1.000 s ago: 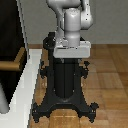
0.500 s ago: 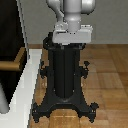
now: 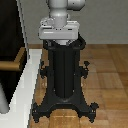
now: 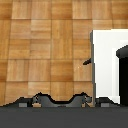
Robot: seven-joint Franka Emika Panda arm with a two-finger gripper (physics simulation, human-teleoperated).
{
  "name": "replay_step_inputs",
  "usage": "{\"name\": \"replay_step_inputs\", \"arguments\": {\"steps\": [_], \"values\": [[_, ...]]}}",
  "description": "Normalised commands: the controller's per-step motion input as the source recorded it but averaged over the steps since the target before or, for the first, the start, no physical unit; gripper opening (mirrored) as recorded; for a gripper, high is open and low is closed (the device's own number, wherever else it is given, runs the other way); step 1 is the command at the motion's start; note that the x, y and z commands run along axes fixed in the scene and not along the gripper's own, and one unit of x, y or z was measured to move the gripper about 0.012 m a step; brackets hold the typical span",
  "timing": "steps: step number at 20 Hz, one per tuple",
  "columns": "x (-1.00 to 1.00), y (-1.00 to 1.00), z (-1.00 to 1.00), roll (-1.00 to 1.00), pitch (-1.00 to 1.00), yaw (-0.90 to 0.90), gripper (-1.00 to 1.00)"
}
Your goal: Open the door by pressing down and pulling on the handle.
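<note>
Currently the door [image 3: 10, 45] is filling the exterior view's left edge, its handle [image 3: 12, 64] lying horizontal at mid-left, well apart from the gripper [image 3: 59, 31] hanging upper centre; finger spacing cannot be determined.

My black pedestal [image 3: 64, 75] stands on a wood-parquet floor [image 3: 107, 75], its splayed feet [image 3: 65, 107] spreading over the tan squares. A pale grey wall [image 3: 107, 22] closes the room behind. In the wrist view, the same parquet [image 4: 45, 45] fills most of the frame.
</note>
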Motion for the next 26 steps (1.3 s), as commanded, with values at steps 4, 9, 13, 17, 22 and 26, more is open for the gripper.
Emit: {"name": "replay_step_inputs", "arguments": {"steps": [4,9,13,17,22,26], "values": [[0.0,-1.0,0.0,0.0,0.0,0.0,1.0],[0.0,-1.0,0.0,0.0,0.0,0.0,1.0],[0.0,-1.0,0.0,0.0,0.0,0.0,1.0],[0.0,-0.75,0.0,0.0,0.0,0.0,1.0],[0.2,0.0,0.0,0.0,0.0,0.0,1.0],[0.25,0.0,0.0,0.0,0.0,0.0,1.0]]}}
